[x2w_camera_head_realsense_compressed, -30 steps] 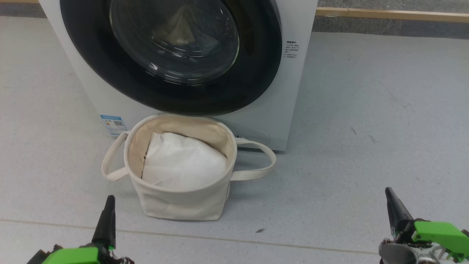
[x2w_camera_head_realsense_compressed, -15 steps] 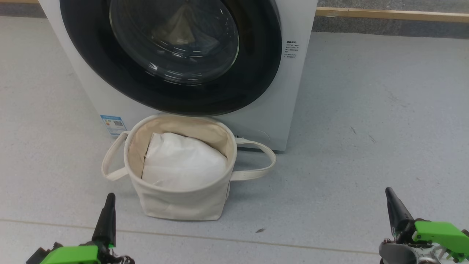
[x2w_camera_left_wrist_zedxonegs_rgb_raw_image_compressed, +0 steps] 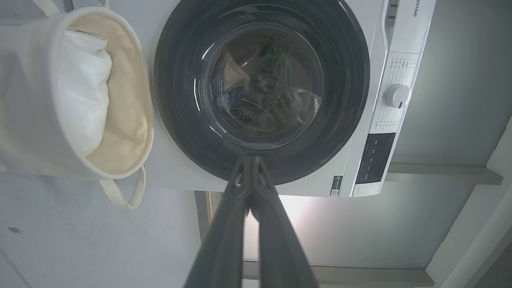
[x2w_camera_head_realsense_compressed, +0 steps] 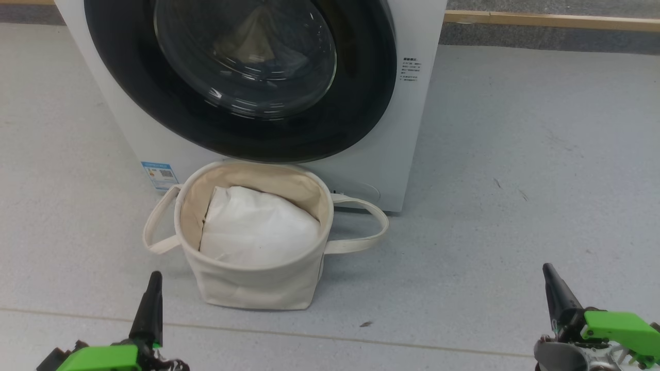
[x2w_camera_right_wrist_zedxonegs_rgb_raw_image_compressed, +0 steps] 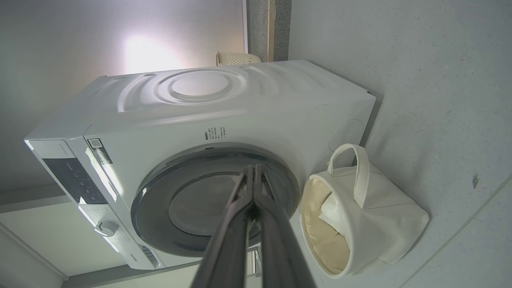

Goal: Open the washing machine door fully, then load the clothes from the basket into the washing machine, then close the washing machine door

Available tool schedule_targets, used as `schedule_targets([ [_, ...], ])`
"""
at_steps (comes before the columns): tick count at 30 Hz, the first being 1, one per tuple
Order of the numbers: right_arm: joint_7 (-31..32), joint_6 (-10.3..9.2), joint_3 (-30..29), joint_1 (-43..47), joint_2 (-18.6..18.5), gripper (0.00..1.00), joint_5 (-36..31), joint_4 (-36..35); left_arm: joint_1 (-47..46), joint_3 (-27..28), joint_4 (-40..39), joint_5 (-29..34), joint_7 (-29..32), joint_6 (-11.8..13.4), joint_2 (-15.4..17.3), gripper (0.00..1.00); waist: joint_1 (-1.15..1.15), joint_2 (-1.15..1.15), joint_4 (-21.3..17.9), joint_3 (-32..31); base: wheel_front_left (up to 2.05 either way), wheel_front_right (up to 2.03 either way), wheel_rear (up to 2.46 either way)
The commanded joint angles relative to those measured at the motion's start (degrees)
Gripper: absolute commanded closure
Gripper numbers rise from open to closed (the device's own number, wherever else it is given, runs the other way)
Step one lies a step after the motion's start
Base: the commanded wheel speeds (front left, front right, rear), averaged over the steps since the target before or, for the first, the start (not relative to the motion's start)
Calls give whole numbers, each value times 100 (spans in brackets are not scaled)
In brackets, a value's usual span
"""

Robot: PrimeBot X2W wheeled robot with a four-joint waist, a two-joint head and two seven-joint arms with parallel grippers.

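Holding the left gripper [x2w_camera_head_realsense_compressed: 153, 283] and right gripper [x2w_camera_head_realsense_compressed: 550, 278] pinched shut and empty, we face the closed washing machine door [x2w_camera_head_realsense_compressed: 356, 103], ahead and above, nearer the left one. The basket [x2w_camera_head_realsense_compressed: 258, 288] stands just before the washing machine [x2w_camera_head_realsense_compressed: 402, 154]; the clothes [x2w_camera_left_wrist_zedxonegs_rgb_raw_image_compressed: 234, 82], seemingly, lie behind its glass.

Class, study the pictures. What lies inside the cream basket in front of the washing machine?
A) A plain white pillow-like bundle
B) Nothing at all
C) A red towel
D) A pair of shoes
A: the head view looks down into the basket, where a plain white bundle takes up most of the inside.
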Motion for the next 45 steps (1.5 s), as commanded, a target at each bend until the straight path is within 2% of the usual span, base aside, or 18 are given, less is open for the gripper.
schedule_targets([
  [1, 41, 1, 102, -257, -83, 100, -3, -182, -244, 189, -209, -1, 26, -40, 77, 100, 0, 0, 0, 0, 0, 0, 0],
  [45, 80, 1, 53, -261, -49, 100, -43, -180, -246, 208, -209, 15, 42, -40, 64, 100, 0, 0, 0, 0, 0, 0, 0],
])
